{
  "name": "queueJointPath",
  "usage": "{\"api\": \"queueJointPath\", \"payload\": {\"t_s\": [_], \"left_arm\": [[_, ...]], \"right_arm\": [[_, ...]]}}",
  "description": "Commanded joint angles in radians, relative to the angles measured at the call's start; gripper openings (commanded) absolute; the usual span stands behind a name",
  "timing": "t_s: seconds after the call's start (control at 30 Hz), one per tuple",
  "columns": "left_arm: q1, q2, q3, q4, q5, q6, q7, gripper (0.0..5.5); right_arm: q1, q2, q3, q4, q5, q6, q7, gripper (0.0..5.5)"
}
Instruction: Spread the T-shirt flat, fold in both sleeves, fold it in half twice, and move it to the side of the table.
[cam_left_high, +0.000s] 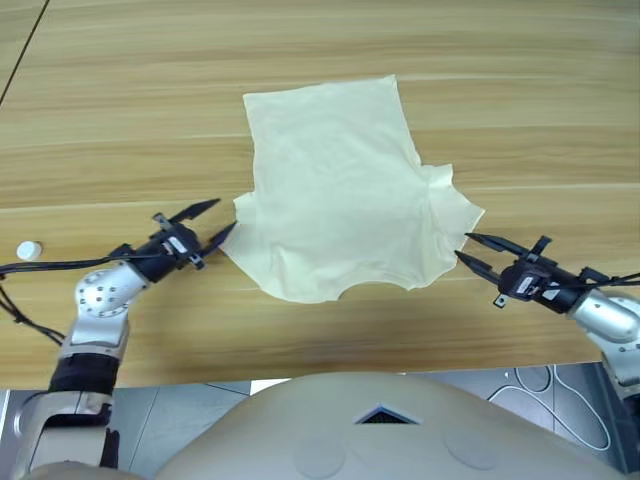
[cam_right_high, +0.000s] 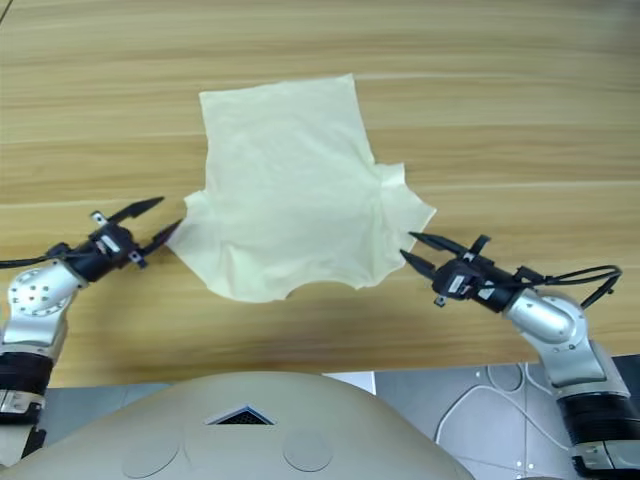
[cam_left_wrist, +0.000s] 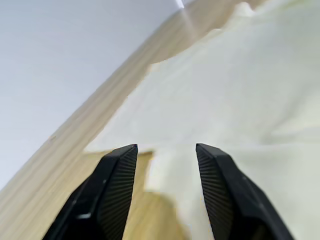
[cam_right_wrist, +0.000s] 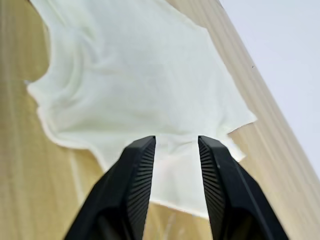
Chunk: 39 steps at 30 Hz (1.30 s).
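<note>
Flanking T-shirt (cam_left_high: 340, 190), left gripper (cam_left_high: 224, 216), right gripper (cam_left_high: 463, 245), parted

the left end effector (cam_left_high: 226, 214) and right end effector (cam_left_high: 462, 245) are built in black, each with two tapered fingers (cam_left_wrist: 119, 190) lined by fine ribbing. small white labels are carried on their bodies. rounded silver wrist housings (cam_left_high: 100, 298) dotted with dark screws are seen behind, and black cables (cam_left_high: 50, 266) are run alongside

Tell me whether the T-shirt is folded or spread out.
Spread out, somewhat rumpled. The T-shirt lies open on the table, both sleeves sticking out at its sides, neither folded in.
</note>
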<state>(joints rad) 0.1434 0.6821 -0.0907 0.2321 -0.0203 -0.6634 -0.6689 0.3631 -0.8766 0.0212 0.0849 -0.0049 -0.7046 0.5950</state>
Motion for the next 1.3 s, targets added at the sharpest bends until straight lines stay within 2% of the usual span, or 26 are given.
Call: {"api": "queueJointPath", "payload": {"t_s": [0.03, 0.17, 0.4, 0.67, 0.8, 0.87, 1.03, 1.1, 1.17, 1.3], "left_arm": [[-0.007, 0.007, -0.065, -0.071, 0.138, 0.031, -0.009, 2.19], [0.02, 0.059, -0.133, -0.094, 0.215, 0.004, -0.069, 2.19], [0.037, 0.164, -0.101, -0.006, 0.37, 0.05, 0.009, 2.19], [0.169, 0.242, -0.02, -0.067, 0.304, 0.035, 0.047, 2.19], [0.188, 0.223, -0.017, -0.175, 0.209, 0.0, 0.038, 2.19], [0.19, 0.213, 0.008, -0.217, 0.188, 0.002, 0.058, 2.19], [0.17, 0.194, 0.213, -0.242, 0.286, 0.08, 0.241, 2.19], [0.206, 0.176, 0.296, -0.338, 0.208, 0.074, 0.259, 2.19], [0.265, 0.186, 0.355, -0.382, 0.234, 0.092, 0.254, 2.19], [0.408, 0.279, 0.287, -0.269, 0.493, 0.135, 0.188, 2.19]], "right_arm": [[-0.037, 0.015, 0.0, 0.052, -0.028, -0.046, 0.009, 1.55], [-0.071, 0.019, 0.003, 0.112, -0.047, -0.081, 0.007, 1.55], [-0.11, 0.031, 0.017, 0.145, -0.073, -0.109, 0.011, 1.55], [-0.132, 0.024, 0.027, 0.137, -0.09, -0.106, 0.015, 1.55], [-0.197, 0.048, 0.059, 0.139, -0.112, -0.095, 0.024, 1.55], [-0.229, 0.057, 0.062, 0.136, -0.118, -0.091, 0.018, 1.55], [-0.245, 0.059, 0.033, 0.099, -0.101, -0.082, -0.002, 1.55], [-0.253, 0.071, 0.043, 0.092, -0.103, -0.077, 0.0, 1.55], [-0.27, 0.083, 0.062, 0.094, -0.108, -0.073, 0.007, 1.55], [-0.299, 0.098, 0.094, 0.111, -0.122, -0.068, 0.016, 1.55]]}}
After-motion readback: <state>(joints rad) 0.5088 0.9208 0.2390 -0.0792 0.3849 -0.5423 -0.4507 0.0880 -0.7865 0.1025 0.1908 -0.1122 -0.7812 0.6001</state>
